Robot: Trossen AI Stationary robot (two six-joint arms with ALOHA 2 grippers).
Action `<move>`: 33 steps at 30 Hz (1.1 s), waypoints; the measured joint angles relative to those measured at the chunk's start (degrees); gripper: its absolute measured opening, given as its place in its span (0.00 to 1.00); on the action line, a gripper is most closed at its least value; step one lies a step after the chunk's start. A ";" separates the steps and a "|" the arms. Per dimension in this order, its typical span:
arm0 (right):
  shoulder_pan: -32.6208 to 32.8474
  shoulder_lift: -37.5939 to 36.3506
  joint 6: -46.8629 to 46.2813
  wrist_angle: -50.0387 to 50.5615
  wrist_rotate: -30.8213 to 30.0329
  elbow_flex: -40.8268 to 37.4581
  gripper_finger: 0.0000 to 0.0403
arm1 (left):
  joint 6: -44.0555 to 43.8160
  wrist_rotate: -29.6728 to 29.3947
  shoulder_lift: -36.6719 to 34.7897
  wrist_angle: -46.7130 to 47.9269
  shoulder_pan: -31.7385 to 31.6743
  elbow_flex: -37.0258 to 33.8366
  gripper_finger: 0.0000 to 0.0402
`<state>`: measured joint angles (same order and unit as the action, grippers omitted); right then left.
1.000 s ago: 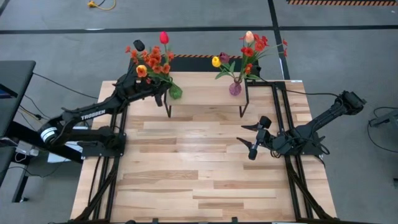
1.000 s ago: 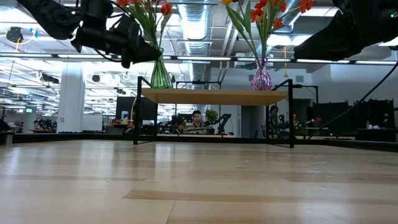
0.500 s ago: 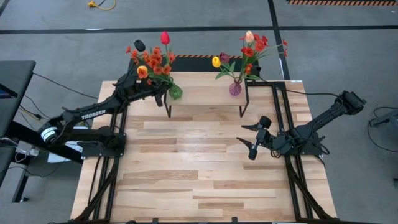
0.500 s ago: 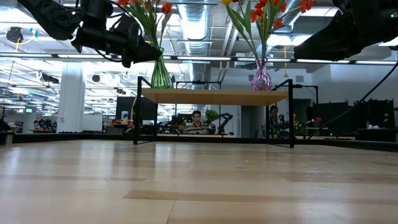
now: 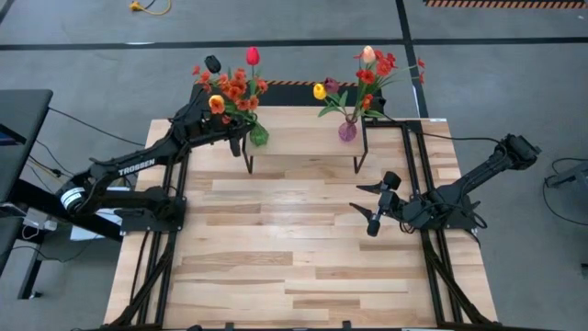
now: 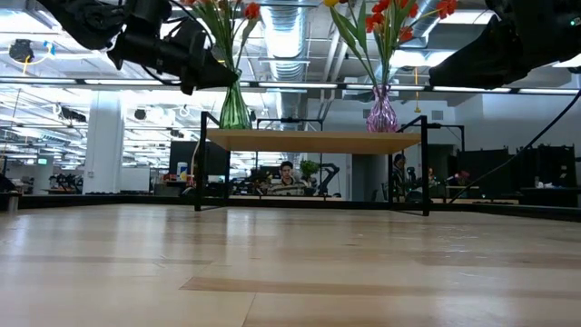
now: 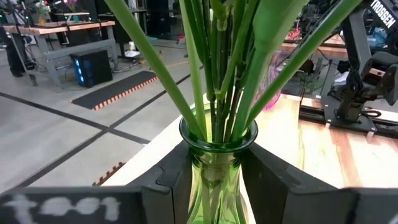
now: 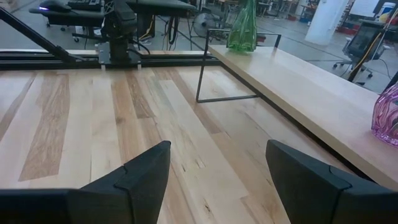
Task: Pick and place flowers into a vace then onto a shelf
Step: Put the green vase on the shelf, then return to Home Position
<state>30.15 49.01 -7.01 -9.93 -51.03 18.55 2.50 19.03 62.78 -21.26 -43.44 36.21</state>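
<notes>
Left wrist view shows your left gripper (image 7: 214, 180) clamped on the green vase (image 7: 216, 168) of flowers (image 5: 234, 87) at the shelf's (image 6: 313, 141) left end — settle its base flat before releasing, while the right gripper (image 5: 379, 204) waits open near the tabletop's right edge.

Even, bright overhead lighting throughout, soft short shadows cast beneath the shelf (image 5: 303, 140), ceiling light strips seen glaring in the low view, mild sheen on the table (image 5: 294, 248), near fingers blurred in both wrist views, background softened.
</notes>
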 joint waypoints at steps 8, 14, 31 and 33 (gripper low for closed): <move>0.00 0.00 0.00 0.00 0.00 0.00 0.64 | 0.54 -0.22 1.07 0.61 0.07 0.21 0.27; 0.01 0.00 -0.02 0.00 0.04 0.00 0.64 | 1.08 -0.24 1.05 0.66 0.48 0.21 0.27; 0.00 0.00 -0.02 0.00 0.13 0.00 0.64 | 2.51 -2.80 1.14 1.03 1.44 0.04 0.48; 0.01 0.01 -0.02 0.00 0.13 0.00 0.64 | 2.51 -2.58 1.14 1.01 1.42 0.04 0.50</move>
<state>30.16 49.02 -7.03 -9.93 -50.90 18.55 5.02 16.44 63.92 -20.25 -42.02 36.25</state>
